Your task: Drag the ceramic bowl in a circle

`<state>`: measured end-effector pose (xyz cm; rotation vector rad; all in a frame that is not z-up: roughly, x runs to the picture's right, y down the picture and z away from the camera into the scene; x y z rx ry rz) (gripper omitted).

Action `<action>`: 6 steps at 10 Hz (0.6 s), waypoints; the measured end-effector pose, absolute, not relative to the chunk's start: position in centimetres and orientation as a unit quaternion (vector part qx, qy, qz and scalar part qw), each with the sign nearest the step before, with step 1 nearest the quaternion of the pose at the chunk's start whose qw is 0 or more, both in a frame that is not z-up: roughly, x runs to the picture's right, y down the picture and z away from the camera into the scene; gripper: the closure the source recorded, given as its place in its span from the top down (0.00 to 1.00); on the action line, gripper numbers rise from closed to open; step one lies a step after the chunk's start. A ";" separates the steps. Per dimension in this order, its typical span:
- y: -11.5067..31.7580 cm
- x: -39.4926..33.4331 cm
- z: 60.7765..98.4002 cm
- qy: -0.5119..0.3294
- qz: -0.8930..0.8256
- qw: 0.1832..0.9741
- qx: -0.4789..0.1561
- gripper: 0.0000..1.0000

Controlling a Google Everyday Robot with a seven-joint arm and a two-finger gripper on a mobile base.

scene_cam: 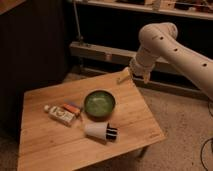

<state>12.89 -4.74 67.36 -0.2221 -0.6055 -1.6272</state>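
The ceramic bowl [99, 104] is round, glossy green with a darker rim, and stands upright near the middle of the wooden table [50, 145]. My gripper [123, 77] hangs at the end of the white arm [160, 42], above the table's far right corner, up and to the right of the bowl and apart from it. It holds nothing that I can see.
A white cup with a black end [99, 131] lies on its side just in front of the bowl. A white tube or bottle [58, 114] and a small orange packet [72, 107] lie to the bowl's left. A dark cabinet and a shelf rail stand behind the table.
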 end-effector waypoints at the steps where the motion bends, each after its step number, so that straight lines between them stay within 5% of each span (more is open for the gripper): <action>1: -5.8 12.1 66.9 -0.273 -0.710 0.646 -0.071 0.80; 3: -8.6 10.7 65.0 -0.304 -0.687 0.660 0.006 0.80; 6: -9.8 9.4 64.3 -0.304 -0.676 0.670 0.034 0.80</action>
